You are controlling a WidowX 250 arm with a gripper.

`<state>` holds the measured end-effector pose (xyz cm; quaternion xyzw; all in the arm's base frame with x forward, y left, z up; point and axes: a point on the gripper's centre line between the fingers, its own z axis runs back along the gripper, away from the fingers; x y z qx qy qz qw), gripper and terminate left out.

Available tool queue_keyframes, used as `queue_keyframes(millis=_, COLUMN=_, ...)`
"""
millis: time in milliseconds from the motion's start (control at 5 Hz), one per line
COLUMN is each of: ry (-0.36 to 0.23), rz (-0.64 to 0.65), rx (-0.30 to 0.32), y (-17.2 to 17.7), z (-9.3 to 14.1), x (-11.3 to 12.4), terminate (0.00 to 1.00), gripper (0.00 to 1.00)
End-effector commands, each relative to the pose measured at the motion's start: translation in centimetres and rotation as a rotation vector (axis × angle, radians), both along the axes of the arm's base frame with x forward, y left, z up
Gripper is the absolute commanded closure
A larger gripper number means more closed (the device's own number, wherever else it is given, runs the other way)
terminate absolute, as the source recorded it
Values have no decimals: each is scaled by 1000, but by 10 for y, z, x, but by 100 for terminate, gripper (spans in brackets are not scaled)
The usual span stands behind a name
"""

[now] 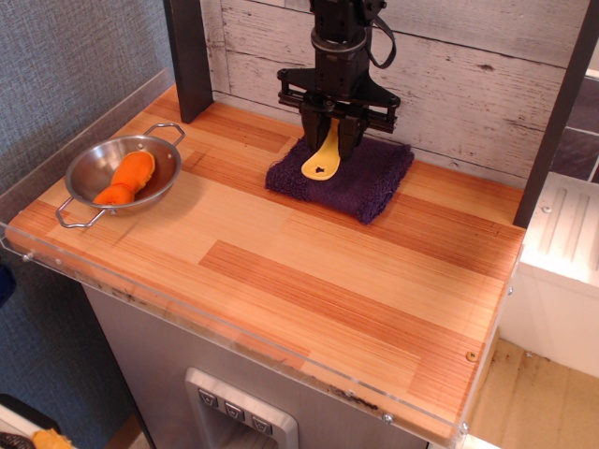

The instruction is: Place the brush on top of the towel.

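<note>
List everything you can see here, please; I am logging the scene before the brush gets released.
brush: one, yellow, held over the towel, handle end pointing down and forward
towel: one, dark purple, folded, at the back of the table near the plank wall
bowl: one, silver metal with two handles, left side of the table
orange lump: one, orange, lying inside the bowl
table: one, striped wood top with a clear front edge
plank wall: one, whitewashed, behind the table
gripper: one, black, above the towel, jaws closed on the brush
</note>
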<state>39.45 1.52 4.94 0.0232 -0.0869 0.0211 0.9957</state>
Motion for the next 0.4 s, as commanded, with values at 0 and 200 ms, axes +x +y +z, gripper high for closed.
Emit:
queue_keyframes(millis=0, ry=-22, rz=-8, rx=10, y=8, z=15, x=2, terminate=0, gripper=0)
queue_keyframes(millis=200, ry=-37, rz=-32, rx=-3, y=7, z=27, x=-3, terminate=0, gripper=0)
